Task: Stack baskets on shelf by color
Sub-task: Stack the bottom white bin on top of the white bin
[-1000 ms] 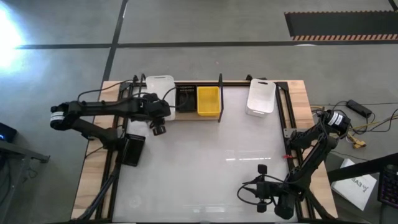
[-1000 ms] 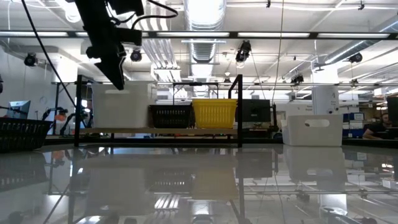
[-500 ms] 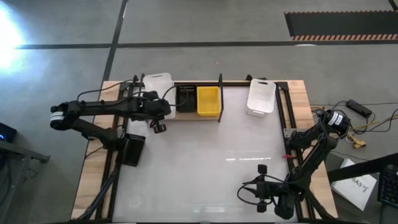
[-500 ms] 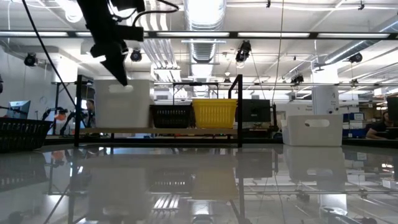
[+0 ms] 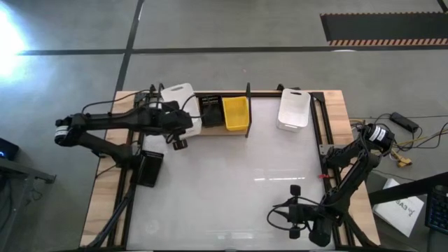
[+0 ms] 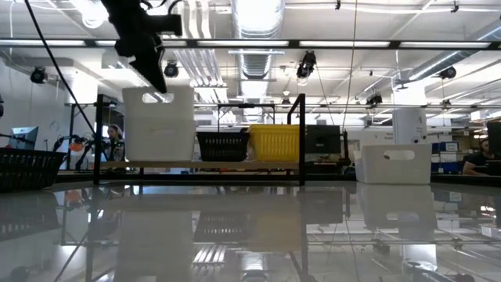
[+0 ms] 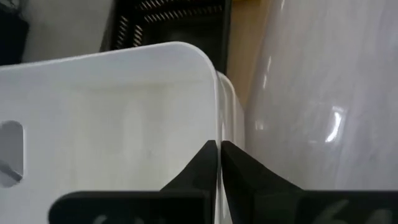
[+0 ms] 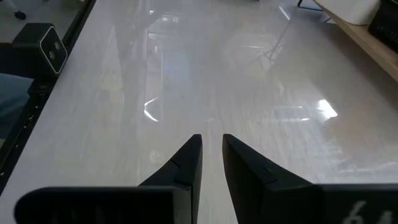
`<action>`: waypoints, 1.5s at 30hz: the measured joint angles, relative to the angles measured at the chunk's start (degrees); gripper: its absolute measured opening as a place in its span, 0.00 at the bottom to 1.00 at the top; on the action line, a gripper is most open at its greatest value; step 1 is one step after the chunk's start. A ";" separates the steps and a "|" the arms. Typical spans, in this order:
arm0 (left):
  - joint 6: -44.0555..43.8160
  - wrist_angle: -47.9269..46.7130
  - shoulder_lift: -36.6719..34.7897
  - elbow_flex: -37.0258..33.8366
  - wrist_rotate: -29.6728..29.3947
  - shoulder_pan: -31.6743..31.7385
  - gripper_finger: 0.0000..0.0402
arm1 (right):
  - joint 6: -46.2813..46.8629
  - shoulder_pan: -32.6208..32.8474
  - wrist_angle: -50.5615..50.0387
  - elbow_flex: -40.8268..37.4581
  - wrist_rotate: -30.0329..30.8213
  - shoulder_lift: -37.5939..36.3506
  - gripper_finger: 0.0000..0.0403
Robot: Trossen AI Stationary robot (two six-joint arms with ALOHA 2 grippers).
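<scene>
The left arm is reaching across to the shelf's (image 5: 210, 129) left end, its left gripper (image 7: 219, 163) pinching the rim of a white basket (image 5: 180, 105) between closed fingers. That basket is raised, partly nested in another white basket at the shelf's left end, beside 1 black basket (image 5: 211, 110) and 1 yellow basket (image 5: 235, 113). The right gripper (image 8: 211, 163) is hovering over the table's near edge, fingers slightly apart, holding nothing.

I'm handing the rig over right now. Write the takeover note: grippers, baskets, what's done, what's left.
Left gripper: shut on the rim of the upper white basket at the shelf's left end, nudging the black basket and yellow basket beside it.
Right gripper: empty, parked low over the table's near right.
Second white basket: on the shelf, under the held one. Third white basket: on the table, off the shelf.
Left: stack the whites.
</scene>
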 joint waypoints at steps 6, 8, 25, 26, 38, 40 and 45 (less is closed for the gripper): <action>-0.17 0.13 2.89 -2.55 0.56 0.00 0.02 | 0.00 0.00 0.04 0.00 0.00 -0.01 0.14; -0.17 0.44 3.40 -2.55 0.99 0.09 0.06 | 0.00 0.00 0.04 0.00 0.00 0.00 0.14; -6.41 7.04 2.49 -0.74 13.45 -4.92 0.35 | 0.00 0.00 0.19 -0.06 0.00 0.00 0.14; -6.45 6.98 3.43 -1.42 13.65 -5.52 0.33 | 0.00 0.00 0.17 -0.13 0.00 0.00 0.14; -6.78 -1.23 12.43 -4.13 2.73 -6.82 0.17 | 0.02 0.00 0.48 -0.37 0.02 -0.02 0.14; -7.04 -3.50 12.56 -3.99 2.01 -6.80 0.16 | 0.02 0.00 0.48 -0.42 0.02 -0.02 0.14; -9.14 -8.79 11.63 -3.99 -3.91 -6.82 0.15 | 0.39 0.01 0.50 -0.42 0.02 -0.01 0.14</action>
